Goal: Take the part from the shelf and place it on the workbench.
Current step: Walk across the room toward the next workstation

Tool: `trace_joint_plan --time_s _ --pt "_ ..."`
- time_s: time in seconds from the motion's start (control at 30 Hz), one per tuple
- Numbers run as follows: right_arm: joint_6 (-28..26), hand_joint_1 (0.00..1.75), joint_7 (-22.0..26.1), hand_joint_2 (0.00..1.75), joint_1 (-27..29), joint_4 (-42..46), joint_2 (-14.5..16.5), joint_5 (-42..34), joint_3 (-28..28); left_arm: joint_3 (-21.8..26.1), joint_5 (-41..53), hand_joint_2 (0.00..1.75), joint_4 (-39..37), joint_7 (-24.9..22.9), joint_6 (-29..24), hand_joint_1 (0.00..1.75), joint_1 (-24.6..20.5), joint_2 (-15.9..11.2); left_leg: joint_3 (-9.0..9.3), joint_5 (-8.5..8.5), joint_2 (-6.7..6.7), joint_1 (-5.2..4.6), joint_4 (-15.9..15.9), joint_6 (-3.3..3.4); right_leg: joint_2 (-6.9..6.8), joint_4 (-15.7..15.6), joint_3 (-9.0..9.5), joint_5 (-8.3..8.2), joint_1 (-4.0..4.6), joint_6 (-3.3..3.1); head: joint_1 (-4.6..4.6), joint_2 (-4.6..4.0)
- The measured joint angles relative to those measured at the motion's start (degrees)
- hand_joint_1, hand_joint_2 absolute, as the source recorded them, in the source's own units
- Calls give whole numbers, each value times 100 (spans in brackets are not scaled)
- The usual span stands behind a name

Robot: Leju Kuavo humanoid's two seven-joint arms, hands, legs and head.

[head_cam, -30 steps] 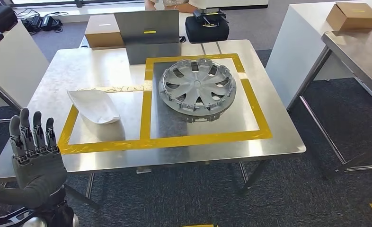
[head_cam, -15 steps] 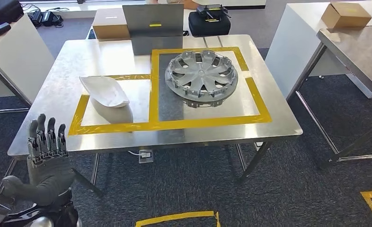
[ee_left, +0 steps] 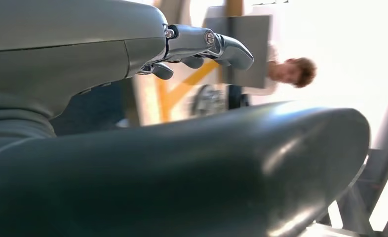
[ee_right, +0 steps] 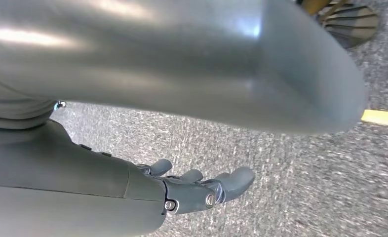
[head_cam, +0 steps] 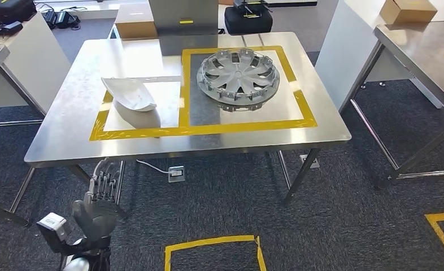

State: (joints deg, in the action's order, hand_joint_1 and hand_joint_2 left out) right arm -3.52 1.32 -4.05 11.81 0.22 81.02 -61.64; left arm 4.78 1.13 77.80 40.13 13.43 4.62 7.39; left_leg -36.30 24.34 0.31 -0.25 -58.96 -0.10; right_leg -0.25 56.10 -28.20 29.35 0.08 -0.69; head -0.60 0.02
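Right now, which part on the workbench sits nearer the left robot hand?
The white curved shell, in the smaller taped box; the wheel cover lies farther right of the left robot hand.

Head cam: high, pitched forward and down, sees the whole table point(head_cam: 56, 141) plus carpet in front. Left wrist cam: tight behind the left robot hand point(ee_left: 108, 123), low, looking toward the table's yellow tape and a person beyond. Right wrist cam: tight behind the right robot hand point(ee_right: 133, 197), facing carpet. Head and left wrist views share the table.
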Motion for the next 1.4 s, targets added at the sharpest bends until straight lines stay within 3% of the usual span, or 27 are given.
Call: trace_joint_plan --time_s 0.1,0.13,0.17,0.23,0.27,0.33,0.4,0.47,0.5,0.53,0.6,0.63,0.67,0.7,0.77,0.83,0.87,0.9,0.97,1.0,1.07,1.13,1.17,1.23,1.3,1.37,1.4 --pt "37 0 -27 0 -1 -1 19 17 0 3 335 0 -1189 -6 -452 0 -232 -190 -220 806 -15 42 -805 -92 -16 -24 -243 -220 -34 -56 -27 0" --pt "47 0 -28 0 3 -1 27 26 0 3 427 0 -1628 -10 -601 0 -299 -251 -268 990 -15 59 -1148 -119 -16 -16 -335 -290 -35 -55 -32 0" --pt "52 0 -27 0 7 -1 35 34 0 3 494 0 -2001 -14 -707 0 -339 -304 -262 1020 -14 71 -1385 -138 -15 -4 -435 -357 -36 -47 -36 0" --pt "53 0 -27 0 19 -2 45 34 3 3 569 0 -2650 -14 -856 0 -416 -382 -16 740 -14 87 -1357 -159 -16 41 -629 -483 -46 -12 -45 -1" --pt "51 0 -26 0 23 -2 48 22 7 3 587 0 -3001 -20 -925 0 -493 -415 244 599 -14 93 -1058 -163 -22 76 -718 -535 -53 15 -46 -1" --pt "51 0 -3 0 20 -2 50 3 17 3 606 0 -3781 -128 -1077 0 -681 -476 782 626 -21 82 -267 -134 -34 145 -852 -629 -52 81 -40 -1" --pt "66 0 61 0 18 -1 50 16 29 4 611 0 -4547 -435 -1202 0 -784 -542 979 764 -23 54 133 -48 -31 161 -903 -730 -47 151 -32 0" --pt "84 0 105 0 44 -2 51 48 50 7 601 0 -5153 -788 -1292 0 -778 -598 900 697 2 50 145 70 -14 154 -927 -787 -61 220 -37 0" --pt "90 0 101 0 64 -3 54 62 63 9 598 0 -5383 -910 -1326 0 -764 -619 847 640 14 52 145 128 -6 225 -965 -686 -68 250 -34 0" --pt "94 0 96 0 82 -4 57 72 78 11 596 0 -5572 -984 -1353 0 -756 -636 781 576 23 58 150 177 1 403 -1031 -475 -75 277 -28 0" --pt "109 0 79 0 86 -5 63 100 109 18 617 0 -5861 -1190 -1387 0 -759 -674 627 449 1 46 144 223 7 1080 -1218 140 -76 307 -5 0" --pt "130 0 69 0 78 -5 63 126 133 21 647 0 -5986 -1397 -1399 0 -759 -689 550 386 -16 34 140 228 8 1453 -1287 363 -73 310 2 0" --pt "152 0 54 0 72 -5 64 154 158 22 679 0 -6102 -1628 -1407 0 -752 -705 470 323 -36 21 132 229 9 1717 -1291 459 -67 301 4 0" --pt "174 0 38 0 70 -5 66 177 181 24 708 0 -6205 -1841 -1413 0 -734 -718 390 262 -55 7 124 229 13 1796 -1201 425 -56 278 4 0" --pt "185 0 14 0 72 -5 70 202 213 26 724 0 -6353 -2054 -1415 0 -688 -735 245 148 -119 -19 110 225 77 1328 -723 156 -17 174 4 0" --pt "175 0 -7 0 67 -4 60 215 239 32 723 0 -6441 -2164 -1417 0 -670 -730 138 41 -198 -29 105 201 260 475 -121 90 29 21 -3 0" --pt "170 0 -17 0 66 -4 56 221 254 36 723 0 -6476 -2217 -1418 0 -674 -729 108 -13 -241 -16 111 178 333 173 70 111 54 -21 -5 0" --pt "166 0 -23 0 66 -4 51 225 267 40 722 0 -6507 -2263 -1420 0 -675 -727 86 -68 -286 2 124 144 357 6 158 144 73 -45 -5 0" --pt "165 0 -29 0 61 -5 60 231 291 48 722 0 -6575 -2321 -1424 0 -656 -746 58 -166 -375 30 172 74 270 -102 160 49 75 -49 6 0" --pt "166 0 -28 0 51 -6 65 232 301 50 722 0 -6607 -2338 -1426 0 -639 -752 21 -122 -371 24 150 41 215 -157 141 -17 52 -68 4 0" --pt "169 0 -26 0 38 -7 77 232 312 54 724 0 -6648 -2352 -1431 0 -621 -766 -124 265 -261 23 -198 -21 89 -236 61 -155 -7 -77 -25 0" --pt "172 0 -27 0 46 -7 80 233 319 54 726 0 -6663 -2359 -1431 0 -625 -764 -313 780 -139 62 -921 -106 -50 -218 -72 -248 -20 -69 -51 0" --pt "173 0 -27 0 49 -7 82 235 324 54 726 0 -6670 -2363 -1431 0 -626 -766 -357 886 -112 90 -1237 -151 -124 -193 -151 -289 -30 -54 -53 0" --pt "173 0 -27 0 43 -7 85 239 332 54 728 0 -6683 -2371 -1431 0 -623 -768 -206 720 -73 148 -1377 -242 -257 -107 -326 -356 -67 -8 -53 0" --pt "172 0 -26 0 31 -5 76 239 335 54 741 0 -6691 -2375 -1431 0 -630 -758 285 489 78 203 -780 -350 -368 28 -496 -393 -102 58 -61 0" --pt "172 0 -23 0 23 -3 62 239 337 55 761 0 -6693 -2371 -1431 0 -655 -750 700 560 270 190 -123 -328 -462 154 -607 -421 -93 133 -81 0" --pt "171 0 -22 0 18 -3 56 239 337 55 770 0 -6695 -2369 -1432 0 -665 -746 760 641 318 166 19 -274 -502 185 -627 -443 -81 168 -82 0"
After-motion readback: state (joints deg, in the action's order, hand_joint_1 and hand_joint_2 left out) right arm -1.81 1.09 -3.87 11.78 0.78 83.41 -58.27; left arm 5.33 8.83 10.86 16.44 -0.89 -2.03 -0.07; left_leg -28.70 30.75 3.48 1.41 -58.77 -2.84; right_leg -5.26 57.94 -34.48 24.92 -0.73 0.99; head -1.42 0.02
